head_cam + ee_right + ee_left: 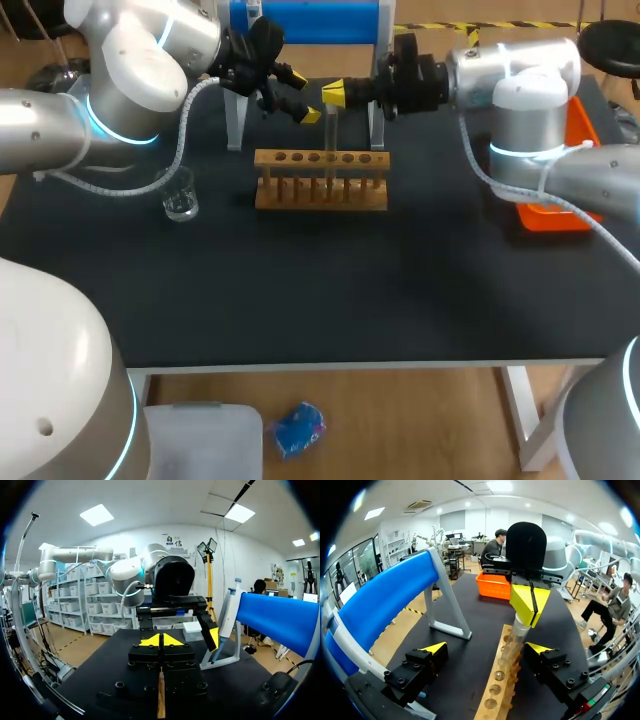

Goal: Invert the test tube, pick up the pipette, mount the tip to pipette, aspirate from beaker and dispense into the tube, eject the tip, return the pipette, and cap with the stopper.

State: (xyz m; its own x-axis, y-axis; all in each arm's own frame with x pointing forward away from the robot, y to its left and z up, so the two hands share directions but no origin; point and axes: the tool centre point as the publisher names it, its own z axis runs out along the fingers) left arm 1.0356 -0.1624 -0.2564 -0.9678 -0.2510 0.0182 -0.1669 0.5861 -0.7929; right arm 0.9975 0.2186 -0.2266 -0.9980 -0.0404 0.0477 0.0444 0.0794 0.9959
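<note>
Right gripper (334,95) clamped on the clear glass test tube (330,132) over the wooden tube rack (320,192).
Its yellow tips pinch the tube's upper end; the tube stands upright, its lower end at the rack's row of holes. The left gripper (303,96) hangs just beside it, fingers spread wide, touching nothing. A clear glass beaker (180,196) stands left of the rack, a white pipette (227,614) hangs on the blue stand (305,20) behind, and an orange tray (555,218) lies under the right arm.
</note>
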